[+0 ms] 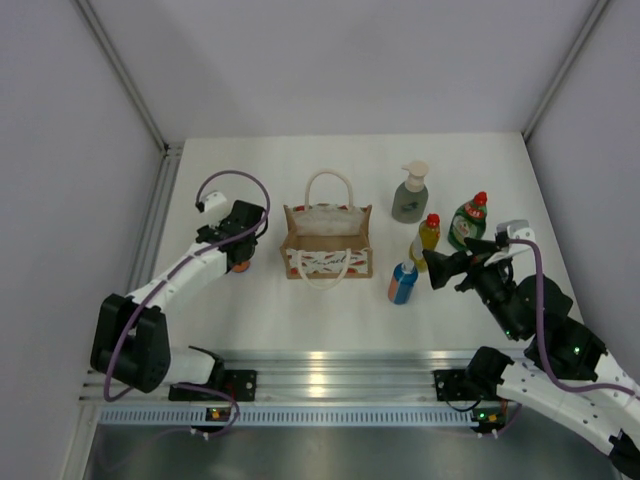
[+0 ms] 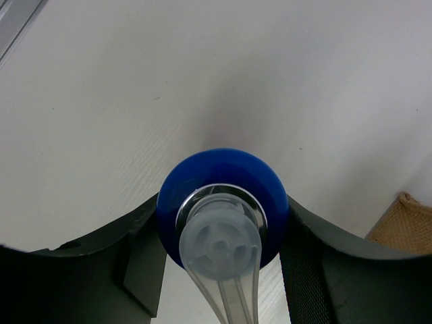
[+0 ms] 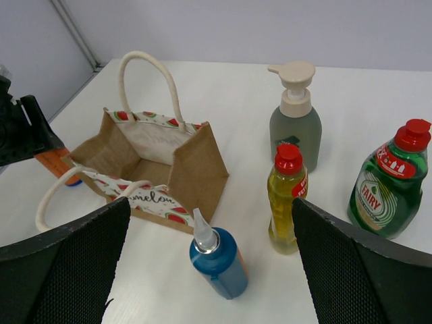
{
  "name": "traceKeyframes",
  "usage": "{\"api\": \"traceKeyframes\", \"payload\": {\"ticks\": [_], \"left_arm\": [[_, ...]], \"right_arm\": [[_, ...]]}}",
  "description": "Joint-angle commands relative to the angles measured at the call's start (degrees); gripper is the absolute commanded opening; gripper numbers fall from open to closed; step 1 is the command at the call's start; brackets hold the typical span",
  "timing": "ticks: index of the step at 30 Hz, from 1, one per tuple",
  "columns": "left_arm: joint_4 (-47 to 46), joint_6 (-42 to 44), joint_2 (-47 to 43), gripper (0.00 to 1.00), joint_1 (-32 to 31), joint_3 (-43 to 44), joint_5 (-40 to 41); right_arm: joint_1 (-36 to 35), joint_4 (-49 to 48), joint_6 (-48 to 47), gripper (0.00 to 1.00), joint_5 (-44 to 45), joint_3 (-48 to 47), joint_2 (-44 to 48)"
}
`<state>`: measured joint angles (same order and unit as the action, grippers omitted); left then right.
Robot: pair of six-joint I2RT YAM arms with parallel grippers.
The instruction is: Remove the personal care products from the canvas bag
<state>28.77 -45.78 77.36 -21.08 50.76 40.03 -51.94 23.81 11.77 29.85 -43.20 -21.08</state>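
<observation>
left gripper (image 1: 240, 254) is clamped on the orange bottle (image 1: 240, 267), probably light, slick plastic best pinched round its body, with bare table (image 1: 220, 320) beneath and left of it, the bag (image 1: 327, 262) just to its right, and four other bottles (image 1: 428, 238) standing right ahead of the wide-open right gripper (image 1: 437, 268)

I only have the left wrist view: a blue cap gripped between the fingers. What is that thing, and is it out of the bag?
Observer: It is the orange bottle; the left fingers hold it beside the canvas bag, outside it.
Operator: Any other bottles out?
Observer: Four stand upright on the bag's other side: pump bottle, green bottle, yellow bottle, blue bottle.
Operator: Anything inside the bag?
Observer: None visible; the right wrist view shows only its bare interior.
</observation>
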Motion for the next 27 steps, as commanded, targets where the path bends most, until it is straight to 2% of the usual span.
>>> {"api": "traceKeyframes", "payload": {"ticks": [1,4,5,7,8,11,12,15,22,27], "left_arm": [[-4.51,-1.24,-2.92,0.13,-0.45,-1.10,3.21],[-4.69,-1.07,-2.75,0.28,-0.80,-1.11,3.21],[-4.61,-0.98,-2.57,0.37,-0.98,-0.84,3.30],[-4.52,-0.63,-2.66,0.47,-1.33,-0.67,3.30],[-4.52,-0.54,-2.83,0.59,-1.42,-0.49,3.39],[-4.34,-0.19,-4.15,0.77,-1.68,-0.31,3.04],[-4.34,-0.01,-4.67,0.86,-1.68,-0.31,2.69],[-4.25,1.65,-7.31,0.98,-1.68,0.04,1.28],[-1.80,5.08,-15.65,0.98,-1.77,2.05,-3.46],[8.29,7.98,-19.17,0.98,-1.68,9.42,-6.27]], "right_arm": [[0.44,1.06,0.10,0.99,0.13,-0.92,0.87],[0.44,1.06,0.36,0.99,0.04,-0.83,1.13],[0.35,1.06,0.27,0.99,0.04,-0.83,1.22],[0.44,1.06,0.27,1.00,0.04,-0.66,1.39],[0.44,1.06,0.27,0.99,0.04,-0.74,1.31],[0.44,1.06,0.18,0.99,1.00,-0.48,1.39],[0.44,1.06,0.10,0.99,1.53,-0.39,1.13],[0.44,1.15,-0.08,1.00,4.07,0.22,-0.01],[0.44,3.25,0.71,1.00,10.48,-2.14,-6.77],[0.61,7.21,0.62,1.00,13.39,-5.57,-12.48]]}}
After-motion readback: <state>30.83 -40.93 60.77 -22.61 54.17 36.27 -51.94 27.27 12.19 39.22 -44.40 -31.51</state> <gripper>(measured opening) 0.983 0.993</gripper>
